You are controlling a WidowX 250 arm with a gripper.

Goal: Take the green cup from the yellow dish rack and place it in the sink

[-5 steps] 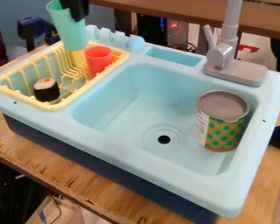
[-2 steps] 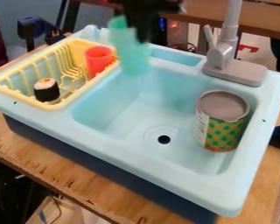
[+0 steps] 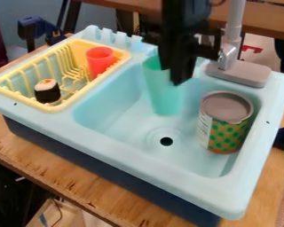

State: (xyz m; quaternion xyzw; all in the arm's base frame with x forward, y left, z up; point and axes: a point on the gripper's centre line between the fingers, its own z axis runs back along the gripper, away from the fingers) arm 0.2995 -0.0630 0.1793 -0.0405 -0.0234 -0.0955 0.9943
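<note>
The black gripper [image 3: 175,73] hangs over the back of the sink basin, shut on the rim of a tall teal cup [image 3: 163,95]. The cup is upright, slightly tilted, in the back middle of the basin; whether its base touches the basin floor I cannot tell. To its right, a can [image 3: 223,128] with a grey lid and green-dotted label stands in the light-blue sink [image 3: 117,153]. At the left, a yellow drying rack [image 3: 62,106] holds a red cup [image 3: 100,61] and a black-and-white sushi roll [image 3: 47,91].
The grey faucet [image 3: 239,73] rises at the back right, close beside the arm. Light-blue pegs [image 3: 112,37] stand along the back left edge. The sink sits on a wooden table [image 3: 67,177], its dark base beneath the raised rim.
The gripper has carried the teal cup from above the rack rightward and down into the view, over the sink basin. The can, red cup and sushi roll have stayed put.
</note>
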